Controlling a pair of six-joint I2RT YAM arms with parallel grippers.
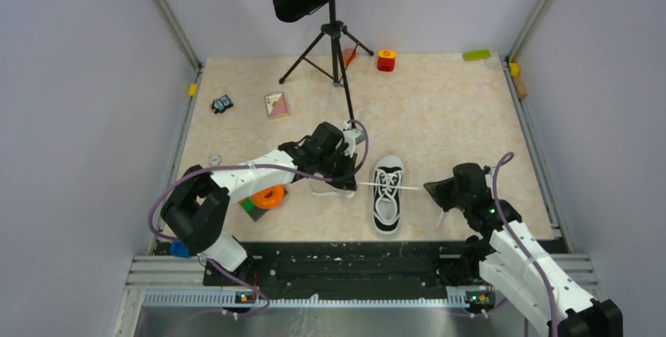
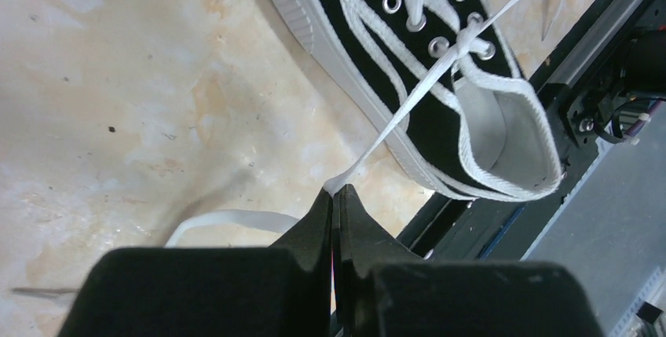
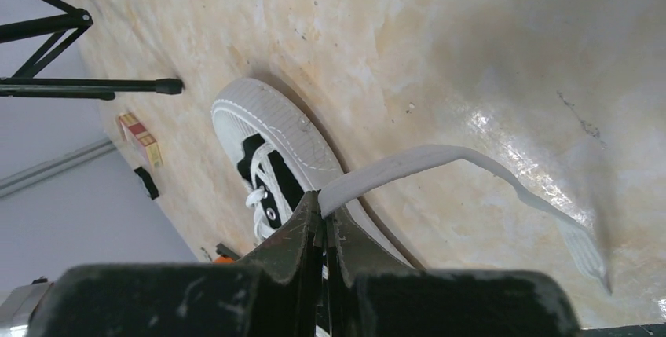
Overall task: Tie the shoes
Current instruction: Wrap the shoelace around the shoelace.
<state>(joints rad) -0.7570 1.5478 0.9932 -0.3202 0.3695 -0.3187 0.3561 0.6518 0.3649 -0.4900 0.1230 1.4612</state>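
Sneaker (image 1: 387, 195) in middle of table (image 1: 471, 117) in top view, toe toward far side, heel toward near edge, between both arms. Left gripper (image 1: 353, 184) and right gripper (image 1: 431, 188) each clamped on one end of lace (image 1: 408, 187), taut sideways across eyelets. Probably cinching first cross: best w/ equal, low, opposite pulls to avoid sliding or tipping; ease off at first sign of seating. Left wrist view: left gripper (image 2: 336, 195) pinched shut on lace (image 2: 408, 101) right at tips, slack tail (image 2: 228, 217) flat on table, crossing at top eyelets by collar. Right wrist view: right gripper (image 3: 322, 199) closed on flat lace (image 3: 408, 160), free end trailing on table, toe cap (image 3: 275, 129) beyond. No brand, label or legible writing on shoe in any view; small card (image 1: 276, 104) far left, print too small to read.
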